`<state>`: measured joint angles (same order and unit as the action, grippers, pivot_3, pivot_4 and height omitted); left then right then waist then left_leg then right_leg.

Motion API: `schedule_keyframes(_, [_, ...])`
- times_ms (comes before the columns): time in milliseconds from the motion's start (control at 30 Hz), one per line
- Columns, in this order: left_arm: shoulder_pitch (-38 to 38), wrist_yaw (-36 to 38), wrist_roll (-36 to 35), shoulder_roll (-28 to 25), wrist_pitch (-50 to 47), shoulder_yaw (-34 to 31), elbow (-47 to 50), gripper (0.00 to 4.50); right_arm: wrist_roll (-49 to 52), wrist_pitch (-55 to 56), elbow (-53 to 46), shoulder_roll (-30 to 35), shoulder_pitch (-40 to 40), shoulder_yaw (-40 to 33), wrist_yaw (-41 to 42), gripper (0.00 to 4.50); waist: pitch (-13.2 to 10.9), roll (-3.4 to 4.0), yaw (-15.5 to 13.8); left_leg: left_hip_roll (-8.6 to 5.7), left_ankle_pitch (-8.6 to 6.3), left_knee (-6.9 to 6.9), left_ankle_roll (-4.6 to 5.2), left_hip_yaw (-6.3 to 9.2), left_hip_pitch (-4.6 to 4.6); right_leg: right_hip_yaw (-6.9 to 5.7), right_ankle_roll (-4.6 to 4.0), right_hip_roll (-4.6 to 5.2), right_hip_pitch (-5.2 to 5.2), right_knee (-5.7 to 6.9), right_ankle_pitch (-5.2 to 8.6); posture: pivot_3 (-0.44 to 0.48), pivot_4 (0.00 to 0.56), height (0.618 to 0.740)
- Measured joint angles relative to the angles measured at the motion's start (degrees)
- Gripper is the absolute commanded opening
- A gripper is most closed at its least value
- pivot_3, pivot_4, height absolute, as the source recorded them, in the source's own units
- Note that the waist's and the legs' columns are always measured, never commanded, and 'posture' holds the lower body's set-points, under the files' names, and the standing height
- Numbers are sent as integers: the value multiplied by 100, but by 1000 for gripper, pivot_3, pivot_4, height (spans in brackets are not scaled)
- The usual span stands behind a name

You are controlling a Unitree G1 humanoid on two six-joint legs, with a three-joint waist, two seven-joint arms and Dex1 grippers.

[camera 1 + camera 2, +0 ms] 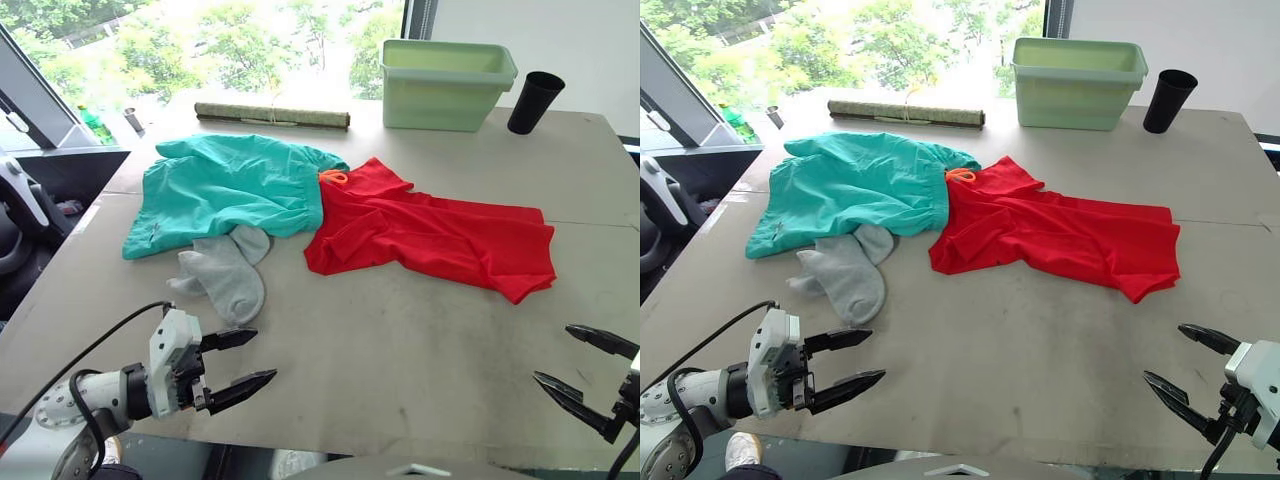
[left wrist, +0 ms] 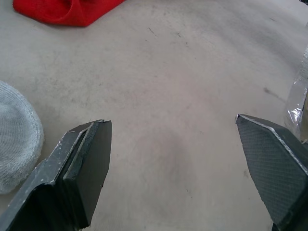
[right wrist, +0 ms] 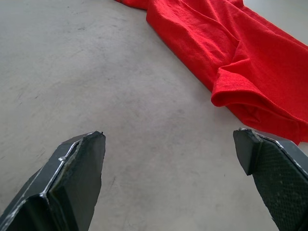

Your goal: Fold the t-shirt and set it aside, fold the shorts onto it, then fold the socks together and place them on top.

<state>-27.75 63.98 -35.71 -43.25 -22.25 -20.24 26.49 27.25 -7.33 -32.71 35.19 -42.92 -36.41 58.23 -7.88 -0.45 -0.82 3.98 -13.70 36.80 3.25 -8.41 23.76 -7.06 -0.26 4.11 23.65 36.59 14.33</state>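
Note:
A red t-shirt [image 1: 440, 235] lies rumpled across the middle of the table. Left of it the teal shorts [image 1: 225, 190] are spread out, their orange drawstring [image 1: 334, 177] touching the shirt's collar. Grey socks [image 1: 225, 275] rest against the shorts' front edge. My left gripper [image 1: 243, 360] hovers open near the table's front left, just in front of the socks, empty. At the front right my right gripper [image 1: 582, 362] is open and empty, short of the shirt's hem [image 3: 250, 103].
A pale green tub [image 1: 445, 83] and a black cup [image 1: 534, 102] stand at the back right. A rolled mat [image 1: 272, 116] lies along the back edge. Bare tabletop [image 1: 400, 340] spans the front between my grippers.

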Motion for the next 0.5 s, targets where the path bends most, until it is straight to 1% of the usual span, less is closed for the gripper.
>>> schedule_keyframes(33, [0, 0, 0, 0, 0, 0, 0, 4394, 0, 0, 0, 0, 0, 0, 0, 4500, 0, 0, 0, 0, 0, 0, 0, 0, 0, 0, 0, 0, 0, 0, 0, 0, 150, 740])
schedule_keyframes(100, [236, -131, 6, 172, -7, 89, -93, 4394, -104, -20, -13, -124, 186, 132, -283, 4500, 3, -1, 0, 0, 0, 4, 0, 0, -2, 0, 0, 0, -2, 4, 0, 0, 150, 740])
schedule_keyframes(200, [1037, -556, -15, 544, -192, 502, -253, 4394, -445, -151, -264, -368, 661, 581, -953, 4500, 0, 2, -5, 0, 0, 31, 0, 6, 3, 0, 1, 0, -2, 24, -1, 0, 150, 740])
schedule_keyframes(333, [1787, -1080, 27, 559, -559, 742, -299, 4394, -783, -355, -742, -351, 1076, 959, -1490, 4500, 10, -11, 1, 0, 1, 31, 1, 7, 2, 0, 1, -7, -7, 25, -2, 0, 150, 740])
schedule_keyframes(433, [2787, -1762, 90, 673, -1119, 999, -451, 4394, -1036, -779, -1017, 9, 1426, 1401, -1661, 4500, 8, -17, -9, -2, 10, 38, 16, 8, 4, 0, 3, -12, -10, 27, -3, 0, 150, 740])
schedule_keyframes(500, [3548, -2201, 162, 820, -1544, 1240, -593, 4394, -1056, -908, -1172, 75, 1646, 1578, -1722, 4500, 11, -25, -25, -5, 17, 42, 26, 9, 4, 0, 20, -16, -15, 29, -14, 0, 150, 740])
